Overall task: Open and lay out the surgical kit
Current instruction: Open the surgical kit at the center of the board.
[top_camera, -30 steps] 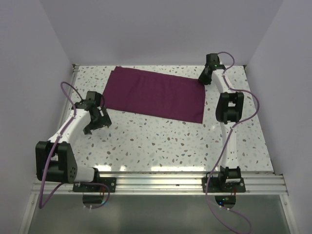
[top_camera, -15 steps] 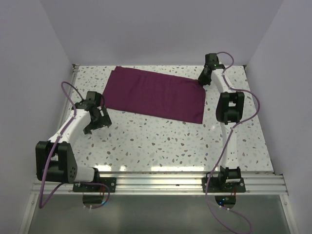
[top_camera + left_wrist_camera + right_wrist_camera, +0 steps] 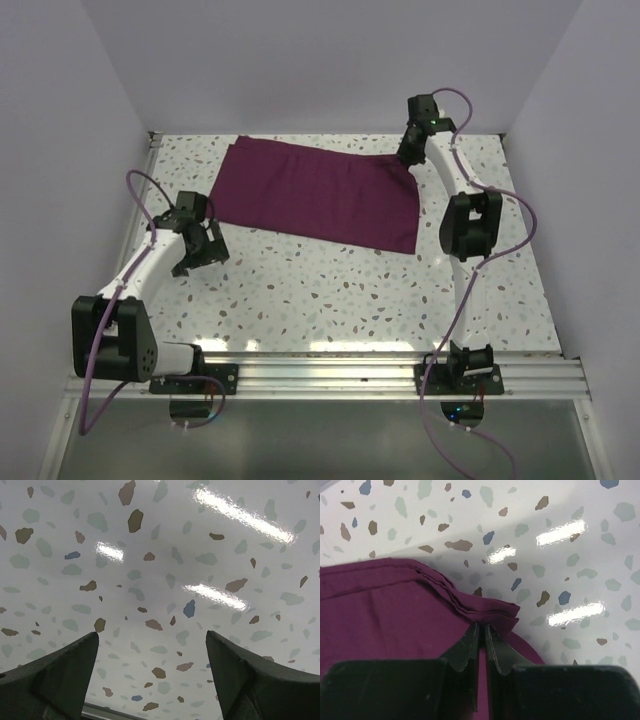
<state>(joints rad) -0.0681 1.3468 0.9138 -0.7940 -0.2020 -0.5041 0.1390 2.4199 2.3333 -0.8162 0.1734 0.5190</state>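
The wrap [image 3: 315,195] lies folded at 12 o'clock on the desk [image 3: 330,290]. The right end effector [image 3: 480,630] is clenched on its 2 o'clock corner, so unfolding looks to be starting. The left end effector [image 3: 152,640] hangs released at 9 o'clock; next, the pinched flap likely needs lifting and peeling outward.

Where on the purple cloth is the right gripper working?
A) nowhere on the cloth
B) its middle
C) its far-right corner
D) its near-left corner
C: the right gripper sits at the far-right corner of the cloth wrap, and the right wrist view shows it closed on the folded layers at that corner.
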